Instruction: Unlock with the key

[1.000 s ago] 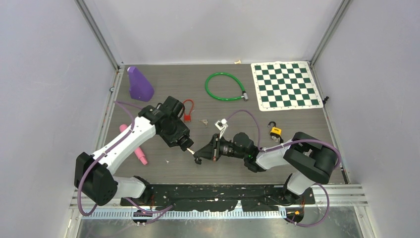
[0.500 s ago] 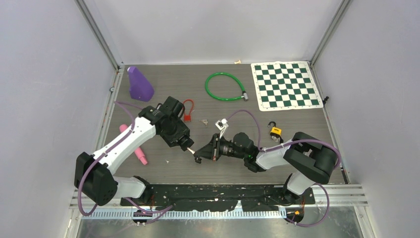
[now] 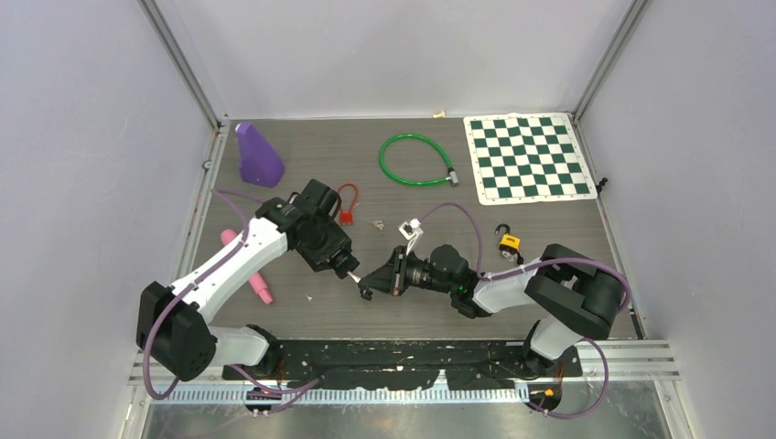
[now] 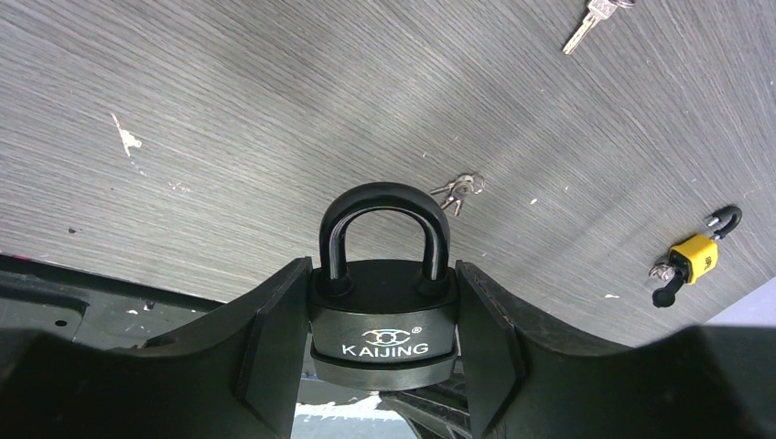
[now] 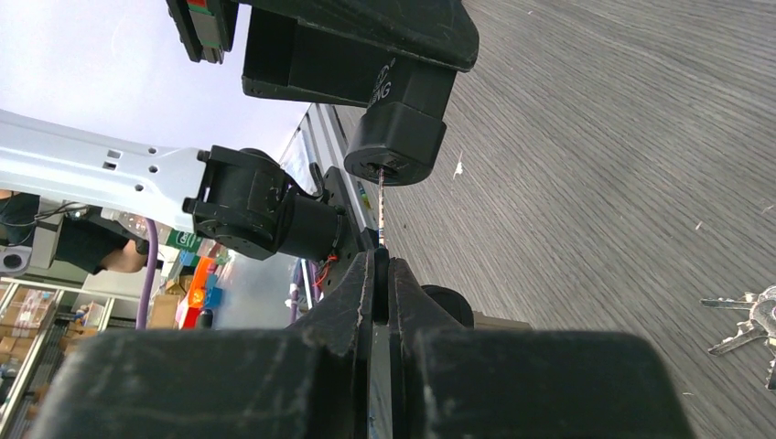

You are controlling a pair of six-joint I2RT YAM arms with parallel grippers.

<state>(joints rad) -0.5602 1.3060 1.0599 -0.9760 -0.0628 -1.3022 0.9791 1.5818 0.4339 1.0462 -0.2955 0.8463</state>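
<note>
View: top camera, with the two wrist cameras as insets.
Left gripper (image 3: 345, 264): my fingers stand half spread and clamp the body of the black padlock (image 4: 382, 322) from both sides. In the left wrist view its shackle rises to 12 o'clock with both legs seated (locked, as far as I can judge).
Right gripper (image 5: 382, 267): pinched almost closed on the key (image 5: 380, 208), whose thin blade points to 12 o'clock in the right wrist view.
Keyway (image 5: 382, 167): on the round underside of the black padlock. The blade's tip is at its mouth; whether it has entered I cannot tell.
Place of the task's things: held clear of the table (image 3: 320, 315), near the middle of its near half, my two grippers meeting tip to tip.
Change over the last second: almost none. Both arms sit where they were, with at most a slight creep toward 11 o'clock in the top view, and neither grip has altered.
Meaning for the task: I judge this to be fine alignment, with insertion unfinished and the turn not begun.
Risk: pushed off-axis, the blade may slip in my pinch.
Bystanders: yellow padlock (image 3: 509, 243) at 3 o'clock from the meeting point; loose keys (image 3: 376, 223) at 1 o'clock.
</note>
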